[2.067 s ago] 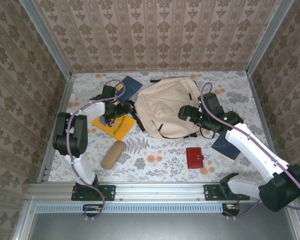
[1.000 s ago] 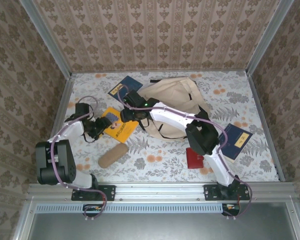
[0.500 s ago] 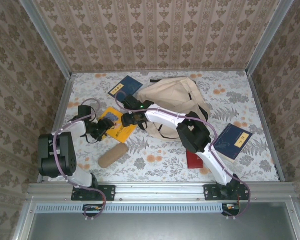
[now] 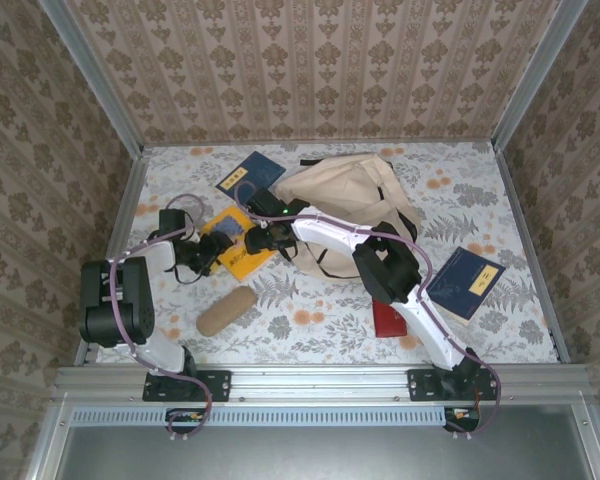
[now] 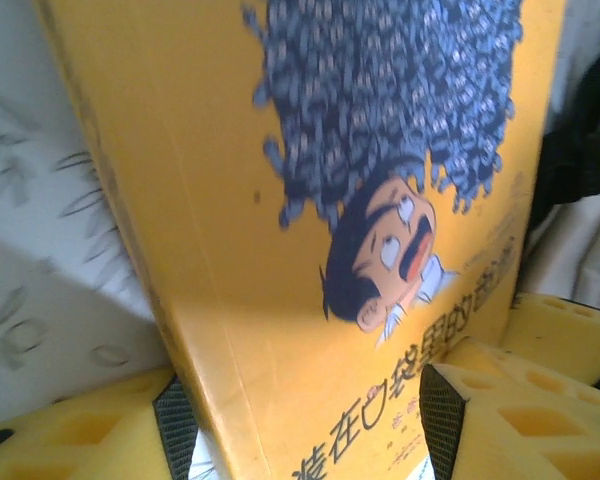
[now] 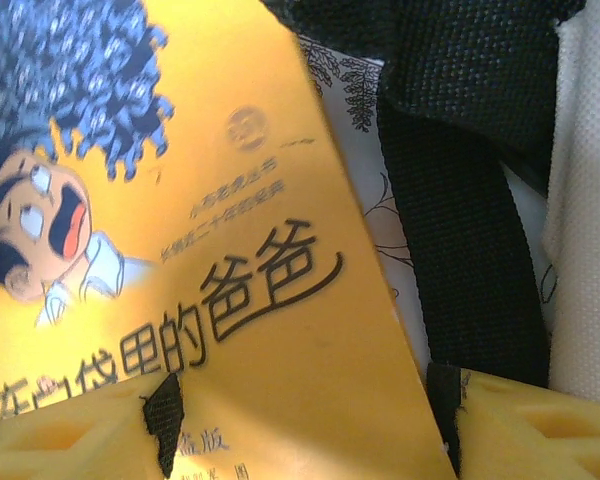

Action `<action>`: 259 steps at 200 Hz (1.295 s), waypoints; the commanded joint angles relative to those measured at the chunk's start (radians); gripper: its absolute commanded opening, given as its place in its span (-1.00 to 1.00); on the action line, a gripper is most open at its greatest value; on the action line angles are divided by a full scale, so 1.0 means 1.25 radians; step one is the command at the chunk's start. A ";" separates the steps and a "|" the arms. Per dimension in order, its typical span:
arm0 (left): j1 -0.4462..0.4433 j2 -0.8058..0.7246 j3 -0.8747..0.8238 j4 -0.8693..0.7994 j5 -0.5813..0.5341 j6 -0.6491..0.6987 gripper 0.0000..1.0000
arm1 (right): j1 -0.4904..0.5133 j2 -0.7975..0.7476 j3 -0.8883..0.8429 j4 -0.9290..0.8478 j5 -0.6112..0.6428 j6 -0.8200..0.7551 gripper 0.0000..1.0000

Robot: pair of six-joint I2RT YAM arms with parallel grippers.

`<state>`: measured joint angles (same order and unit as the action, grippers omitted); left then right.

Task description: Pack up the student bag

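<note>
The student bag (image 4: 352, 200), beige with black straps, lies bunched at the back middle of the table. Its black strap (image 6: 462, 250) and beige fabric (image 6: 592, 200) run beside a yellow picture book (image 4: 235, 247) that lies just left of the bag. My left gripper (image 4: 202, 255) sits at the book's left edge, open. The cover (image 5: 310, 250) fills the gap between its pads (image 5: 176, 425), and the left pad is off the edge. My right gripper (image 4: 259, 239) reaches across to the book's right side and is open over the cover (image 6: 210, 300).
A blue book (image 4: 252, 172) lies behind the yellow one. A tan pencil pouch (image 4: 227, 311) sits near the front left. A red wallet (image 4: 388, 318) lies under the right arm, and a second blue book (image 4: 465, 281) is at the right. Papered walls close in the table.
The left gripper has moved slightly left and toward the front, to the yellow book's left edge. The right gripper has come left and down to the book's right side.
</note>
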<state>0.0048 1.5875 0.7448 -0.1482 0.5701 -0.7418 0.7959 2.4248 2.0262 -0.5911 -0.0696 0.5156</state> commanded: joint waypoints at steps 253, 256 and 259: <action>-0.221 -0.380 0.176 0.054 -0.150 -0.190 -1.00 | -0.102 -0.665 -0.769 0.760 -0.272 0.656 0.99; -0.231 -0.374 0.178 0.070 -0.151 -0.201 -1.00 | -0.102 -0.666 -0.772 0.775 -0.272 0.669 0.99; -0.239 -0.368 0.180 0.088 -0.153 -0.211 -1.00 | -0.102 -0.665 -0.775 0.790 -0.273 0.683 0.99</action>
<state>-0.2234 1.0977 0.9123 -0.2916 0.3717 -0.8730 0.6735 1.6287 1.0950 0.1730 -0.3798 1.1671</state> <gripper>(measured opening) 0.150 0.994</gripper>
